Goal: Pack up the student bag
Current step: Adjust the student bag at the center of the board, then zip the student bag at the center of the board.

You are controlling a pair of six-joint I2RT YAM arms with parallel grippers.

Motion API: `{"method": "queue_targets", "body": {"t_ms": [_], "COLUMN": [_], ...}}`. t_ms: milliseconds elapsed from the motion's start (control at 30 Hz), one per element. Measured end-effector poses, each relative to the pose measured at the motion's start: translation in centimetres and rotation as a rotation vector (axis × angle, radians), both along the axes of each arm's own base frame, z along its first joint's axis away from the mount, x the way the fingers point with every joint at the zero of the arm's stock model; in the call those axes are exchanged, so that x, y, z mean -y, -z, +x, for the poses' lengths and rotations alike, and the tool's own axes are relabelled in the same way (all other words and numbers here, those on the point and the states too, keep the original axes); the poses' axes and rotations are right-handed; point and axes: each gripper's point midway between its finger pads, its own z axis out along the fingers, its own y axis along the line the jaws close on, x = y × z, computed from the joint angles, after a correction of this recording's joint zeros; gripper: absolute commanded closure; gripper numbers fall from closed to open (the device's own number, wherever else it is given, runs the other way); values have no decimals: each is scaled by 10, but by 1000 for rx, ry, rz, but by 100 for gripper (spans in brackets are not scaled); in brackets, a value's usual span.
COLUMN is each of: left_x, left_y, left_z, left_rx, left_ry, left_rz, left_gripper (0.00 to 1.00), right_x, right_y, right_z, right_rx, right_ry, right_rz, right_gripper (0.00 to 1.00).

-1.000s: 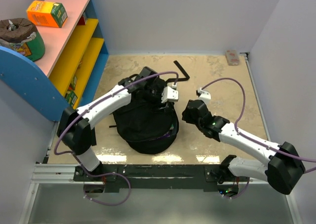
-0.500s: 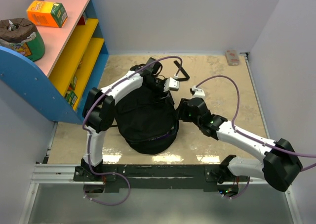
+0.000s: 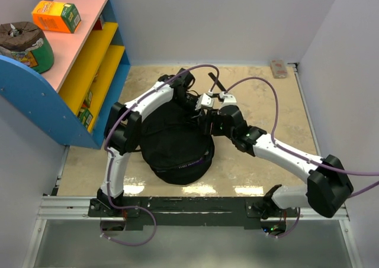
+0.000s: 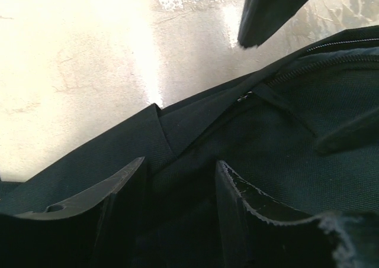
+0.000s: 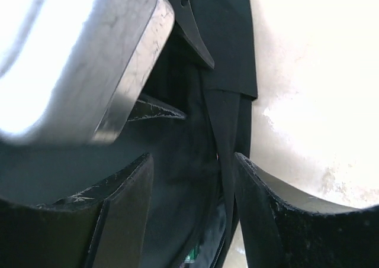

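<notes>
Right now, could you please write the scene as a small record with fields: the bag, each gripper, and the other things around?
bag: student bag, black, lying in the middle of the table
left arm: left gripper at the bag's far end, jaws apart over the fabric; whether it grips is unclear
right arm: right gripper close beside it, open, a black strap between the jaws
surroundings: coloured shelf at the left, orange box on its top

Robot lab mock-up — white booth walls (image 3: 237, 19), metal mounting rail (image 3: 59, 207) — bright painted shelf (image 3: 89, 49)
</notes>
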Motion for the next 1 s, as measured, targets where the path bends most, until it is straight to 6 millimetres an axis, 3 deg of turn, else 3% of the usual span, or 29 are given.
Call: {"method": "queue_targets", "body": {"t_ms": [267, 500, 633, 833, 1000], "left_x": [-3, -4, -5, -9, -16], "left_y": [2, 2, 0, -1, -5], "left_z": [-5, -9, -11, -15, -22], "left_rx": [-22, -24, -19, -8, -8], "left_ry": [-9, -37, -46, -44, -48], "left_rz": [-32, -56, -66, -83, -87], "left_gripper": [71, 91, 94, 94, 91], "right_x": [-8, -17, -11, -2, -11], "right_y": [25, 26, 7, -46, -52], "right_z": [1, -1, 0, 6, 1], "right_rx": [-53, -61, 43, 330, 417], "right_ry": [-77, -121, -193, -354, -577], "right_rz": [-90, -107, -182, -330, -450], "right_gripper": [48, 47, 37, 35, 37]}}
